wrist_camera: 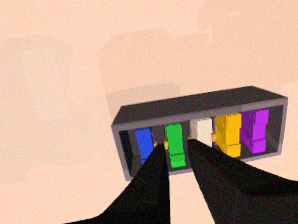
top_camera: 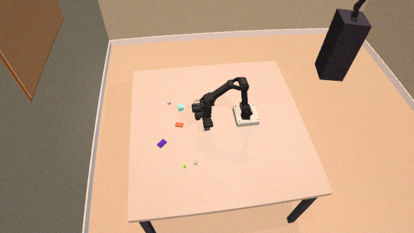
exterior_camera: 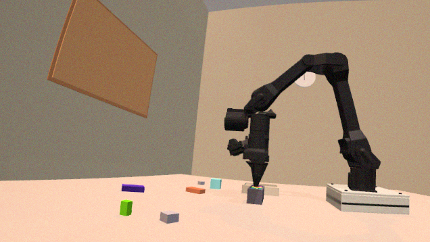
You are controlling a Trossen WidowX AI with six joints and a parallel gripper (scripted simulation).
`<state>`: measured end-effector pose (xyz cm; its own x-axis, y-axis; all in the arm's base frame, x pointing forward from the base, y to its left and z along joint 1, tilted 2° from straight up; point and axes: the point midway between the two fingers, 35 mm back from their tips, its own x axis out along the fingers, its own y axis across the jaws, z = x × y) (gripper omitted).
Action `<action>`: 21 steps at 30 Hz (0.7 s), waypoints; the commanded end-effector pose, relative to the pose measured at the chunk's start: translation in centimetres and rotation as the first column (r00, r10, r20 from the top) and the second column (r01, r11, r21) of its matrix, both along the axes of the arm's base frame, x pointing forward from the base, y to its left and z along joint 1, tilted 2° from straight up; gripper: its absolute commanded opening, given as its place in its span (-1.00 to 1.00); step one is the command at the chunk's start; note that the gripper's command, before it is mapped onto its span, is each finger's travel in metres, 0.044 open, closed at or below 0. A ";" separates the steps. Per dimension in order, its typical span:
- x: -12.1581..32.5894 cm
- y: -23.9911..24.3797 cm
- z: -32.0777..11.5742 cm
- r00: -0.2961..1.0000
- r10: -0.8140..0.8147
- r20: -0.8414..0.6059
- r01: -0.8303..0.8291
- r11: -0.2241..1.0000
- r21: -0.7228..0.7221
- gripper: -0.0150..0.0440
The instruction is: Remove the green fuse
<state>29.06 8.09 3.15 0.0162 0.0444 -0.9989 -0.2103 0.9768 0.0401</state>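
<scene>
The green fuse sits in the fuse block, between a blue fuse and a white fuse. The gripper points straight down over it, its fingers pulled in narrow on either side of the fuse, grasping nothing. The block stands on the tabletop near the tray.

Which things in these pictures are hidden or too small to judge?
- Top view: the fuse block and tray are hidden under the arm.
- Exterior view: the fuses are only a thin coloured strip; the gripper covers the green one. The tray is partly behind the fuse block.
- Wrist view: the green fuse stands between the fingers, but whether they touch it cannot be told. The tray is outside the frame.
</scene>
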 end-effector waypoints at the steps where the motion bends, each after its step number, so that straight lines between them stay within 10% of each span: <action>1: -0.1 -0.1 -0.6 1.000 -0.001 -0.008 0.001 1.000 -0.006 -0.27; 21: -0.1 0.0 -1.0 1.000 -0.001 -0.008 0.001 1.000 -0.006 -0.27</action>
